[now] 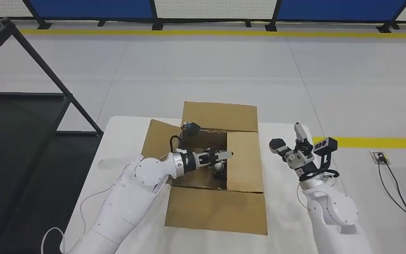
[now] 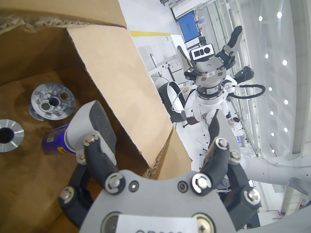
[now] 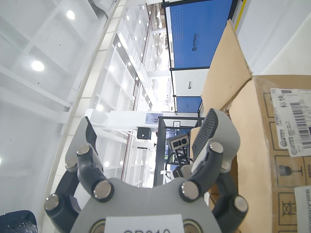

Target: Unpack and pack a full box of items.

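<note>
Three items on box (image 2: 116, 78) floor: blue can (image 2: 54, 140), ribbed spool (image 2: 51, 101), smooth hub (image 2: 7, 135). My left gripper (image 2: 155, 112) inside box near can, fingers wide, empty. Best, I judge: drop straight, keep off box wall, pinch can across width. Right gripper (image 3: 150, 122) wide, empty, raised beside box.

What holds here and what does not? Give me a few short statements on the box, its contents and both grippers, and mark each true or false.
1. The left gripper is open at the opening of the box. True.
2. The right gripper is shut on a metal part. False: it is open and empty, held up beside the box.
3. The box's flaps are folded shut. False: they are spread open, and the inside shows.
4. A blue cylinder lies on the box floor near a metal spool. True.
</note>
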You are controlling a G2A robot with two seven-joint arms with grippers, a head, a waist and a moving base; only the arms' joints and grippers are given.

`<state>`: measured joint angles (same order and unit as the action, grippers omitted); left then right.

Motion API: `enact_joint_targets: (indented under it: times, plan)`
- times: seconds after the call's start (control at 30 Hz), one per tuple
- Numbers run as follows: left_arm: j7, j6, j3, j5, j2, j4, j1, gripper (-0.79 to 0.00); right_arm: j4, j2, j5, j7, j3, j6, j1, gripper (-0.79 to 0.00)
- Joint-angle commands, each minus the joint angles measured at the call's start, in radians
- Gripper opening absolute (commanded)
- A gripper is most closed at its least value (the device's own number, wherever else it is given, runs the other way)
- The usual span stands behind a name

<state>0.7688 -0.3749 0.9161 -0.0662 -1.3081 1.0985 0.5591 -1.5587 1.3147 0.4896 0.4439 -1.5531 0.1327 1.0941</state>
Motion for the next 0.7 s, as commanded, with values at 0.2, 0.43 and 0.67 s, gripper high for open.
enact_joint_targets:
  times: [0.2,0.43,0.67]
  plan:
    - [0.019,0.019,-0.044,-0.049,-0.028,-0.069,-0.041,0.000,-0.033,-0.015,0.019,0.129,-0.058,0.088,0.067,0.000]
    - [0.024,0.010,-0.092,-0.072,-0.061,-0.172,-0.086,0.000,-0.044,-0.027,0.068,0.240,-0.111,0.136,0.117,0.000]
    - [0.021,-0.023,-0.130,-0.106,-0.097,-0.250,-0.118,0.000,-0.036,-0.037,0.102,0.324,-0.130,0.145,0.127,0.000]
